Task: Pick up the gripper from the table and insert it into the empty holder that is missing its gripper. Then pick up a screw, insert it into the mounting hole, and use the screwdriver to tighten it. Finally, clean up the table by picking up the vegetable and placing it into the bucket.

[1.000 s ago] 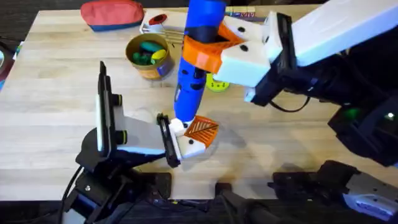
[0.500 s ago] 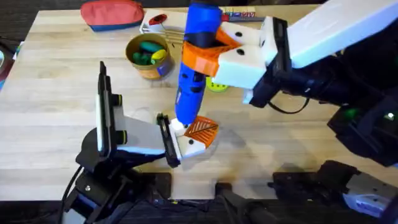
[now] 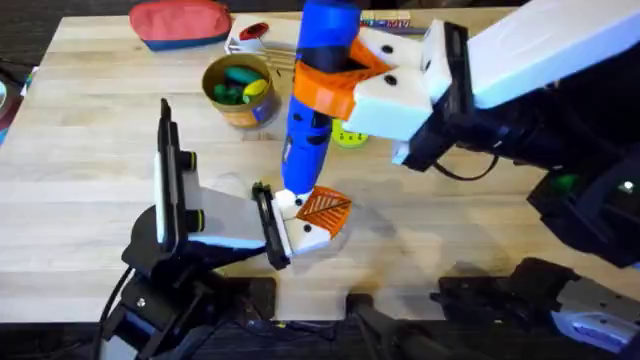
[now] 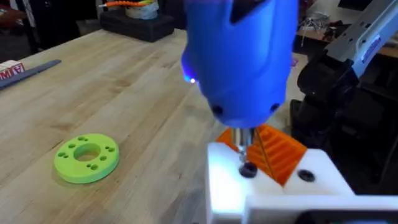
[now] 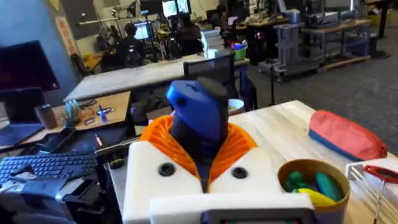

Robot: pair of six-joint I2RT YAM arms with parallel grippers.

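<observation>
My right gripper is shut on the blue screwdriver, which stands upright with its white and orange fingers clamping the handle. The screwdriver tip rests on a dark screw in the white holder. The orange ribbed gripper sits in that holder, which is at the front of my left gripper. The tan bucket stands behind and holds green, teal and yellow toys. I cannot pick out the vegetable among them.
A lime-green disc lies just behind the screwdriver, also seen as the disc. A red pouch and a red-handled screwdriver lie at the far edge. Bare wood stretches to the left.
The right gripper and the screwdriver's handle wobbled slightly and came back. The tip stays on the screw and the left arm has not moved.
</observation>
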